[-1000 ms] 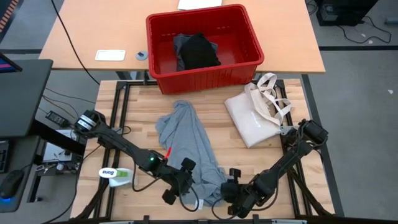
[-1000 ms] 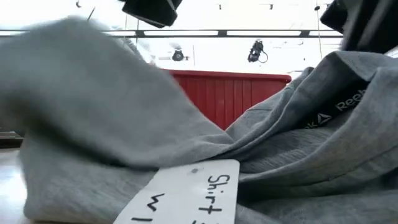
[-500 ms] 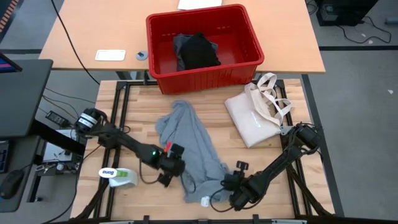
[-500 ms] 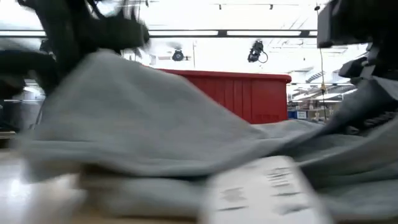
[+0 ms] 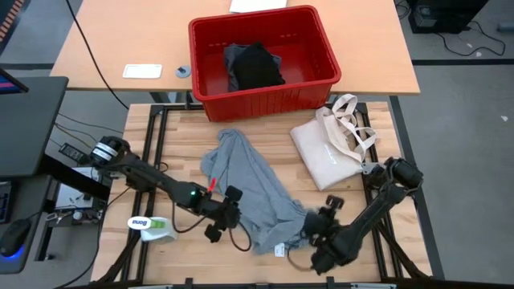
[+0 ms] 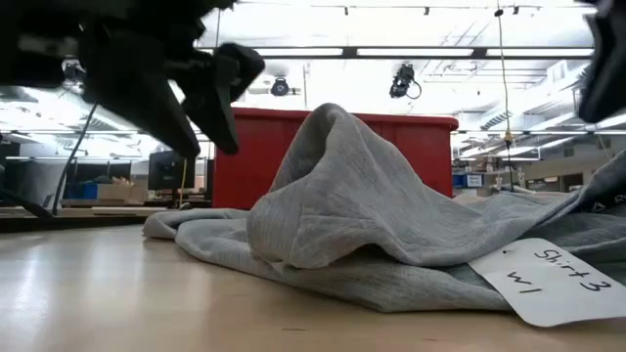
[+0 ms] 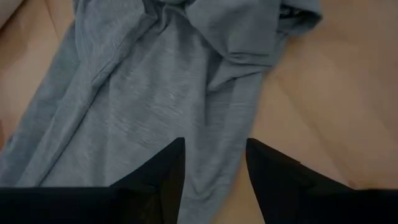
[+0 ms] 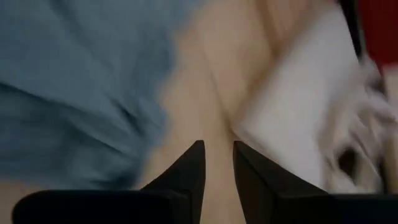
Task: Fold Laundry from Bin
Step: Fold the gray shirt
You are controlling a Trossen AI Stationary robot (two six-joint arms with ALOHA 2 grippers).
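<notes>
Lying crumpled on the wooden table (image 5: 161, 136), the light grey T-shirt (image 5: 253, 189) stretches from just in front of the red bin (image 5: 205, 76) down toward the table's near edge, where a white paper tag (image 5: 279, 250) hangs off it. A second ago the shirt's lower end sat bunched between the two grippers; now it has been dragged rightward and the cloth looks more spread out, with a raised hump in the middle showing in the low view.

The left gripper (image 5: 225, 215) has moved away from the near edge toward the middle of the table's left half and now sits at the shirt's left border. Its fingers (image 7: 165, 171) stand apart over the grey cloth, nothing pinched between them.

The right gripper (image 5: 315, 229) has shifted right and a little farther from the near edge, ending at the shirt's lower right end. Its jaws are nearly together with a thin gap between them, and bare wood shows through that gap; whether any cloth is caught I cannot tell.

Inside the bin, the black garment (image 5: 257, 66) has not moved. The cream tote bag (image 5: 325, 152) lies unchanged near the table's right edge, and a green and white bottle (image 5: 149, 226) still rests by the left edge.
</notes>
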